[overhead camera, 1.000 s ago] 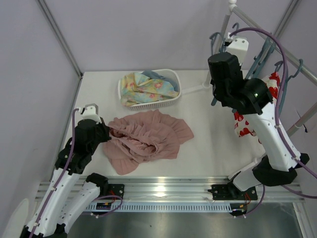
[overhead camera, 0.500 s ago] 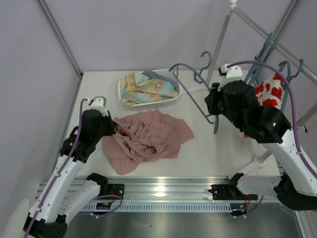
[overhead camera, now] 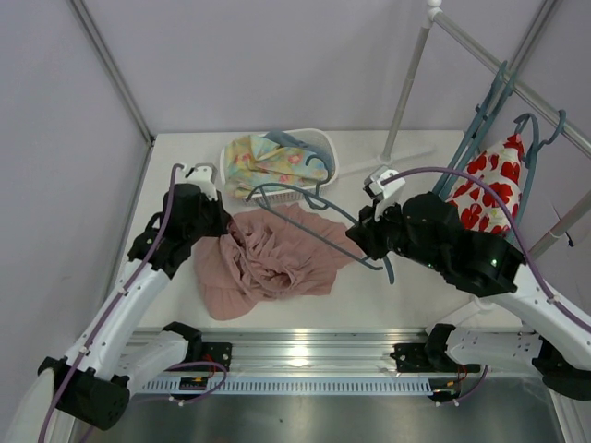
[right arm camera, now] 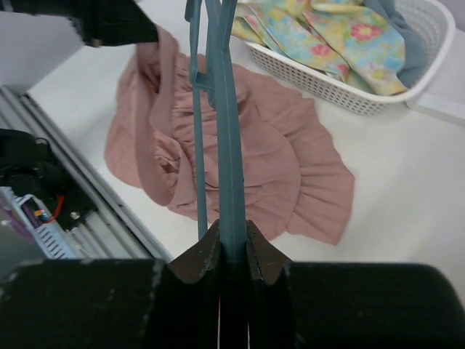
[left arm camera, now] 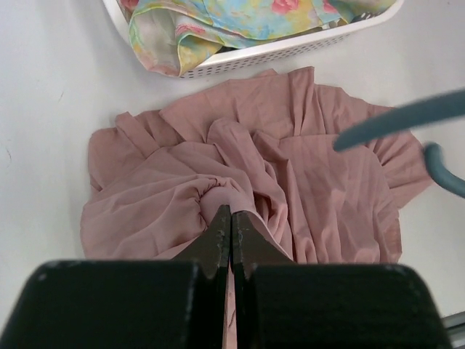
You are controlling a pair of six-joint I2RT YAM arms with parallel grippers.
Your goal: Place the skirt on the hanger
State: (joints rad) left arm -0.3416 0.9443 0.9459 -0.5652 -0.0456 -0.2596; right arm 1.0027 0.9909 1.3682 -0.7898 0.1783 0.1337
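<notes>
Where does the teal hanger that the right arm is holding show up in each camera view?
Top external: the hanger crosses mid-frame above the skirt.
Left wrist: the hanger at the right edge, bar and hook tip only.
Right wrist: the hanger upright at centre, clamped in the right end effector.
Shared landmark: the white basket.

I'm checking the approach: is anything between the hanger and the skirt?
Nothing visible. The right gripper holds the hanger over the skirt, which the left gripper pinches; the basket sits beyond, off that path.

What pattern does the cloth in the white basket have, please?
Pastel yellow-and-blue floral cloth; clearest in the right wrist view.
</notes>
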